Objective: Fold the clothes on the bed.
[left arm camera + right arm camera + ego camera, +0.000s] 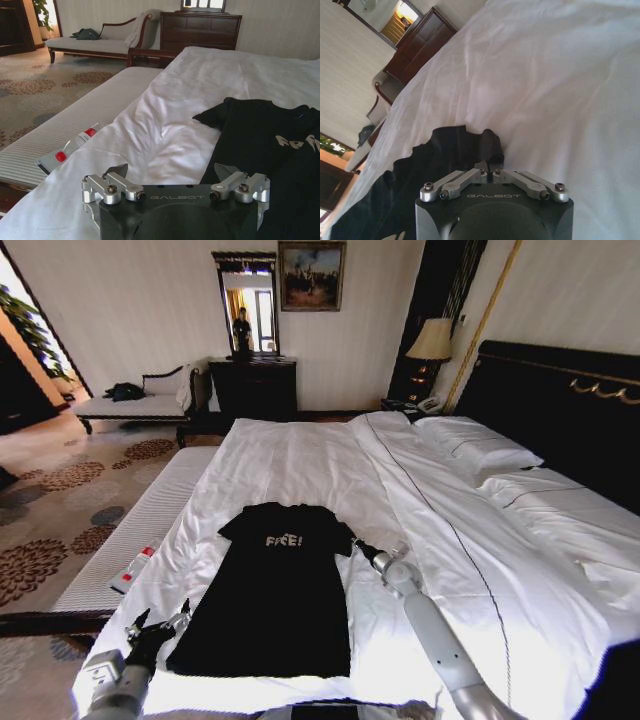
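Black soft-fabric T-shirt point(275, 590) lies flat on the white-sheeted bed point(450, 540). Right pincer point(357, 544) pinches its sleeve; left pincer point(160, 625) gapes wide beside the hem. Thin fabric might slip free.

The T-shirt point(278, 590) is black with small pale lettering on the chest, lying on the white sheets of the bed point(330, 455), whose headboard point(560, 400) at the right is dark. At the left, the carpet point(60, 510) is tan with brown floral medallions. Far off, the dresser point(252, 388) is dark wood.
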Controlling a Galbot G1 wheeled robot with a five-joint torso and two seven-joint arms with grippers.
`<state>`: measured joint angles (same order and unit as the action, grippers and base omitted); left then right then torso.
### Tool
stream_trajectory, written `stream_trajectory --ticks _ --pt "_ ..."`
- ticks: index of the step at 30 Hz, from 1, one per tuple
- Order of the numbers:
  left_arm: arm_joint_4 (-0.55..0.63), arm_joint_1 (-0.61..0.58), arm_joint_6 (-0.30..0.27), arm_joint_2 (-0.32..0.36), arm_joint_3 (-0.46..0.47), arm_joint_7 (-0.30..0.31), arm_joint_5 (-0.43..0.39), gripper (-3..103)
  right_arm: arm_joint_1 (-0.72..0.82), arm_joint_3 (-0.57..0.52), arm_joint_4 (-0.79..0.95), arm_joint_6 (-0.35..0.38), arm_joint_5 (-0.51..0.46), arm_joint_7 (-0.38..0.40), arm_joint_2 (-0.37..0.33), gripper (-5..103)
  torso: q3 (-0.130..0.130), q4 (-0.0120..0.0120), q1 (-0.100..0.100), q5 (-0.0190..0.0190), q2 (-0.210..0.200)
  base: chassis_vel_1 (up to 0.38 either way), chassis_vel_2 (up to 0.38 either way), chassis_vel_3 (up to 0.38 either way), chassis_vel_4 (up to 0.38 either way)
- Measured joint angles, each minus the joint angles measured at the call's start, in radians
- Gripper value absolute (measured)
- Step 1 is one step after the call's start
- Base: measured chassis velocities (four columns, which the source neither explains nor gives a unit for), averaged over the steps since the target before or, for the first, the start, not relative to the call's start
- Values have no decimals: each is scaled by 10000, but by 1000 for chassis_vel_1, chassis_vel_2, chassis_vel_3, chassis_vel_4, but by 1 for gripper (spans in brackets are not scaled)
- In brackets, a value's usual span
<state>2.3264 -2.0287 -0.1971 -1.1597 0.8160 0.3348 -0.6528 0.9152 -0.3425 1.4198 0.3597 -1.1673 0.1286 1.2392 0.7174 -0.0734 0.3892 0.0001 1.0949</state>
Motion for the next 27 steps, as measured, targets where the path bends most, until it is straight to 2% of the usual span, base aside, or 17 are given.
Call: stream_trajectory --ticks 18,27 --pt "145 -123 163 -186 172 -154 -49 99 -24 -193 44 -396 694 -144 -188 0 0 0 0 -1 0 0 0 0 0" --pt "178 -150 159 -237 160 -156 -33 99 20 182 225 -406 1131 -311 -277 0 0 -1 0 -1 -1 0 0 0 0"
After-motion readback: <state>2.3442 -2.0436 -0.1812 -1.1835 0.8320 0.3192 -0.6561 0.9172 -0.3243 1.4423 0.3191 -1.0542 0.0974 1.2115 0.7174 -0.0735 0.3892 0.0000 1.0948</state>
